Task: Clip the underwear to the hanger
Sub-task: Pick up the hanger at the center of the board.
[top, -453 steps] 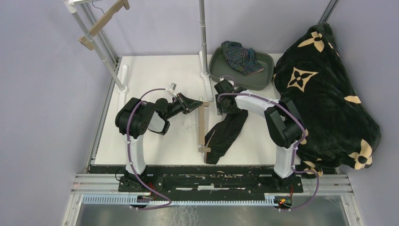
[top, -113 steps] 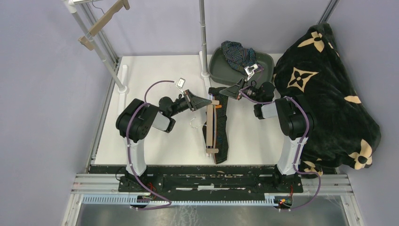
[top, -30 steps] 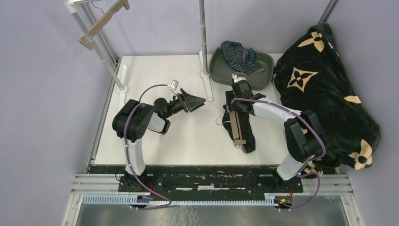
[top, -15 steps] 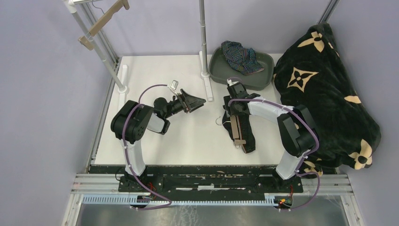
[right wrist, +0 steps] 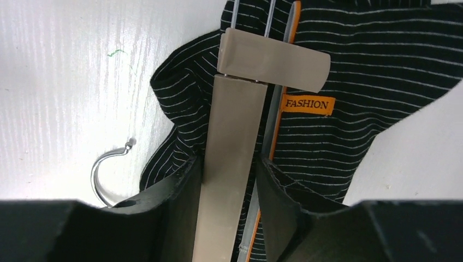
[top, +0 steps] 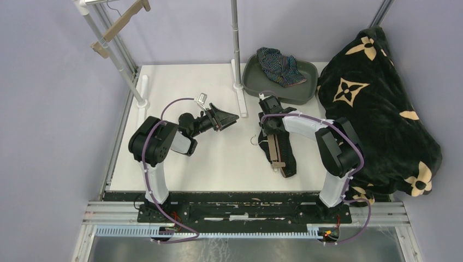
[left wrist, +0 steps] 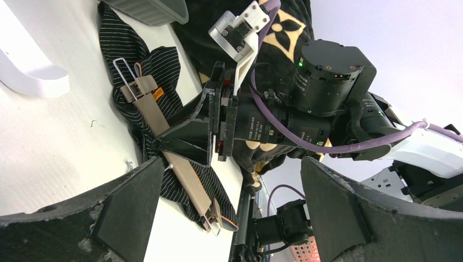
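Underwear point(right wrist: 355, 125), pinstriped, lay on the table point(top: 191, 158) beneath the hanger point(right wrist: 240, 109). I found the right claw point(right wrist: 229, 172) closing on the hanger's bar. The left claw point(left wrist: 229, 169) stood wide open, holding nothing.

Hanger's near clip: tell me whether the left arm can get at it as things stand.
Probably yes. The left gripper hangs open and empty, with only table between it and the near clip. The right gripper straddles the hanger farther up, leaving that end uncovered.
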Robot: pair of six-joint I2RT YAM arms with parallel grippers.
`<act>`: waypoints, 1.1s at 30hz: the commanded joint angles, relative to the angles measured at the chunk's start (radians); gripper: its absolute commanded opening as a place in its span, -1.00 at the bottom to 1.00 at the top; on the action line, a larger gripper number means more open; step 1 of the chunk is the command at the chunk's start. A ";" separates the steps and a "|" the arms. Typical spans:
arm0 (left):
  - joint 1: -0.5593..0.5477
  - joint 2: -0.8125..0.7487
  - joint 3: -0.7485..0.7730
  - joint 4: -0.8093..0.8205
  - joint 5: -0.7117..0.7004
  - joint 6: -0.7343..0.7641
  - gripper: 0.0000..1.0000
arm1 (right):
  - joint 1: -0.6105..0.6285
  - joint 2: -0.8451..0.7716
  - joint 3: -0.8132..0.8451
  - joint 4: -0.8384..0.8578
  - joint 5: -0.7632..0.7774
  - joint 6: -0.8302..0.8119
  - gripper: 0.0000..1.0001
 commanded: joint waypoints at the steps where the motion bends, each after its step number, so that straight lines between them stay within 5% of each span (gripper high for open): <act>1: 0.000 -0.029 -0.001 0.031 -0.004 0.051 0.98 | 0.009 0.015 0.052 -0.018 0.039 -0.008 -0.09; 15: 0.001 -0.031 -0.011 0.057 -0.003 0.052 0.98 | 0.008 -0.076 0.073 -0.032 0.047 0.031 -0.51; 23: 0.000 -0.090 -0.049 0.125 -0.005 0.056 0.98 | -0.051 -0.183 0.074 0.044 -0.121 0.189 -0.62; 33: -0.037 -0.357 -0.104 -0.251 -0.125 0.366 0.98 | -0.210 -0.229 -0.026 0.315 -0.439 0.464 -0.66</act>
